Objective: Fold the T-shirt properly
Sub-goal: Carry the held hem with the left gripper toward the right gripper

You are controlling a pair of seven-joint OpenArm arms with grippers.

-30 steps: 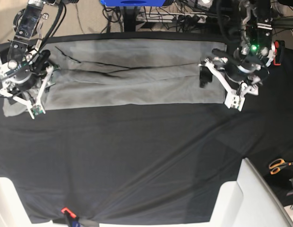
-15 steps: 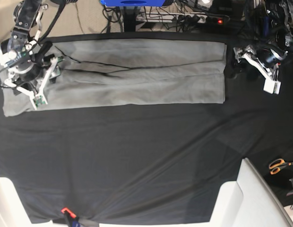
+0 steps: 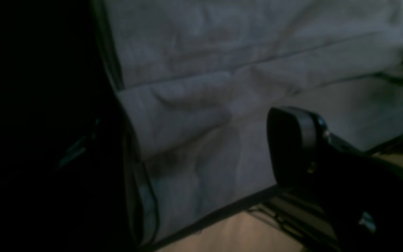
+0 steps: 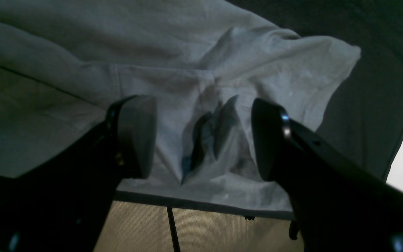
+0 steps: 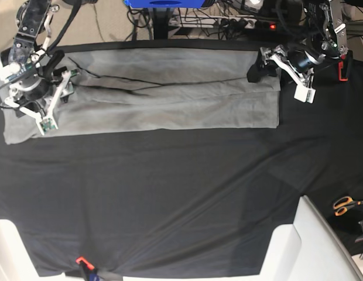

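T-shirt [image 5: 170, 96]: one grey garment, folded into a long band, lies along the twelve o'clock edge of the black tablecloth [image 5: 170, 193], which covers the table. Cables and tan floor show beyond that edge; one pair of orange-handled scissors [image 5: 344, 205] sits at four o'clock. Two grippers: the right gripper [image 4: 201, 140], jaws apart, hovers over bunched cloth at the nine o'clock end, gripping nothing. The left gripper [image 5: 281, 70], jaws spread wide, stands at the shirt's two o'clock corner, empty.
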